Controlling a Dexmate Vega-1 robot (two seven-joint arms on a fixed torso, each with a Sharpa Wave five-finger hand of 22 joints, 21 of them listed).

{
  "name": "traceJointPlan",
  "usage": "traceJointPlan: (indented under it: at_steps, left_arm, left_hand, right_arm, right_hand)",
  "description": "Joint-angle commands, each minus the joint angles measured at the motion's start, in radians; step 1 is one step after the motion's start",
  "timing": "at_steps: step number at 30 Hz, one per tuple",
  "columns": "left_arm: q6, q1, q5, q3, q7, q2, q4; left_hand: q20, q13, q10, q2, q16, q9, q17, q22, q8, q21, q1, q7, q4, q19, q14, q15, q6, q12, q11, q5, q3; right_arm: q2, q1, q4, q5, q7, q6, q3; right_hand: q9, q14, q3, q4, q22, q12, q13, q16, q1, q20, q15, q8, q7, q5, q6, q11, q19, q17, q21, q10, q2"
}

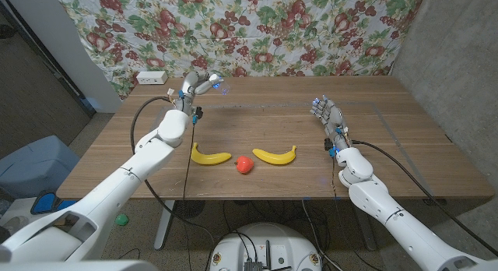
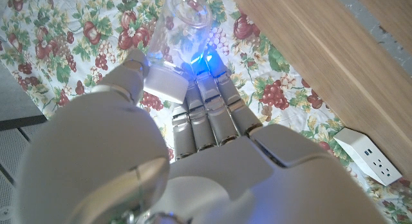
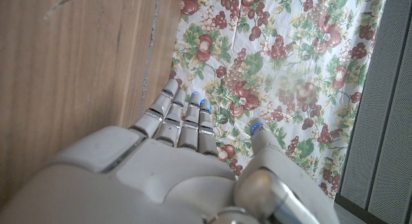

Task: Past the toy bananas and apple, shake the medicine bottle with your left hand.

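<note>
The left hand (image 1: 198, 86) grips the clear medicine bottle (image 1: 220, 87) at the table's (image 1: 389, 162) far side, beyond two toy bananas (image 1: 211, 156) and the red toy apple (image 1: 244, 165) between them. The right hand (image 1: 330, 115) holds nothing, fingers partly bent and close together.

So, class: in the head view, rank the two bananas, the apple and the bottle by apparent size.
1. Right banana and left banana, alike.
2. Apple.
Bottle: unranked, farther off and partly hidden in the left hand.
</note>
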Motion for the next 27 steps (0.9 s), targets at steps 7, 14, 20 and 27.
traceJointPlan:
  at_steps: [7,14,20,27]
  left_arm:
    - [0.017,0.004,0.013,-0.001,0.002,-0.011,-0.009]
    - [0.091,-0.03,0.007,0.03,-0.112,0.047,-0.039]
    - [0.144,-0.052,-0.003,0.05,-0.182,0.078,-0.06]
    - [0.229,-0.089,-0.025,0.079,-0.292,0.122,-0.088]
  left_hand:
    - [-0.092,0.001,0.183,0.177,0.008,0.002,0.005,0.002,0.007,0.009,0.172,-0.022,0.004,-0.004,0.05,-0.159,0.064,0.006,-0.177,0.006,0.005]
    - [-0.091,0.001,0.183,0.177,0.008,0.002,0.005,0.002,0.006,0.011,0.172,-0.022,0.004,-0.005,0.049,-0.16,0.063,0.005,-0.174,0.006,0.006]
    - [-0.091,0.001,0.182,0.177,0.007,0.002,0.005,0.001,0.006,0.012,0.173,-0.022,0.004,-0.007,0.048,-0.159,0.063,0.004,-0.175,0.006,0.005]
    - [-0.092,0.003,0.183,0.177,0.007,0.001,0.005,0.001,0.006,0.014,0.174,-0.021,0.004,-0.008,0.047,-0.158,0.063,0.005,-0.175,0.006,0.005]
  right_arm:
    - [-0.002,0.011,0.016,0.013,0.016,0.0,0.004]
    - [-0.001,0.01,0.022,0.018,0.023,0.005,0.006]
    - [-0.002,0.008,0.024,0.022,0.027,0.009,0.008]
    - [-0.005,0.005,0.023,0.025,0.034,0.013,0.01]
  right_hand:
    - [0.003,0.009,0.001,-0.003,0.004,-0.006,0.005,0.0,0.0,-0.001,-0.003,0.003,0.0,0.005,0.011,-0.001,0.008,0.003,-0.007,0.007,0.006]
    - [0.003,0.008,0.001,-0.003,0.004,-0.006,0.005,0.0,0.0,-0.001,-0.001,0.003,0.0,0.005,0.011,0.0,0.009,0.003,-0.009,0.008,0.006]
    - [0.003,0.01,0.001,-0.003,0.004,-0.006,0.005,0.0,0.0,-0.001,-0.002,0.003,0.0,0.005,0.011,0.0,0.009,0.003,-0.011,0.007,0.006]
    - [0.003,0.01,0.001,-0.003,0.004,-0.006,0.005,0.0,0.0,-0.001,-0.002,0.003,0.0,0.005,0.012,-0.001,0.01,0.003,-0.012,0.006,0.006]
